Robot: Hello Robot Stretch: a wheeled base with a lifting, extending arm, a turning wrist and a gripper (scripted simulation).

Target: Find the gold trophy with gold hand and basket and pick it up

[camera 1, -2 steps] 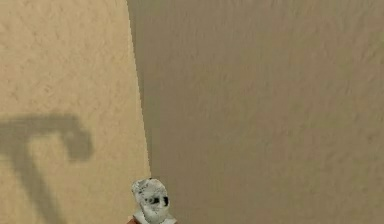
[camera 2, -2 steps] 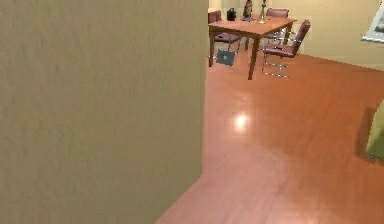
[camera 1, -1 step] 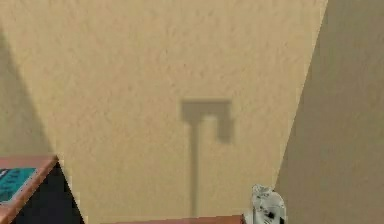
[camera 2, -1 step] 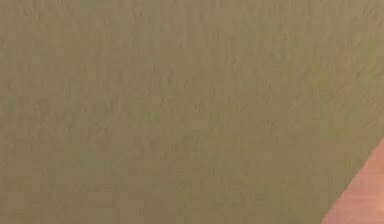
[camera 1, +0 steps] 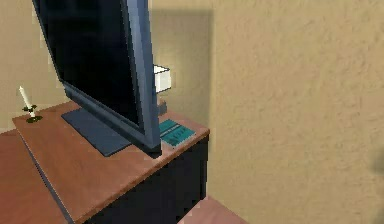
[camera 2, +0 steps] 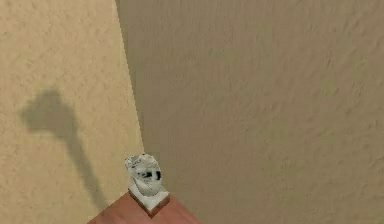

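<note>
The wooden cabinet (camera 1: 85, 165) sits close at eleven o'clock, and turning could clip it. Farther, at eleven, a gold-based candle (camera 1: 24, 103) might pass for the trophy, whose place I cannot tell; perhaps it is behind the television (camera 1: 100, 60). My gripper's state I cannot tell either.

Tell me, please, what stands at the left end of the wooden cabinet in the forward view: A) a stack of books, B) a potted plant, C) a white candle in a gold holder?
C: a white candle in a small gold holder stands on the cabinet, left of the television.
</note>
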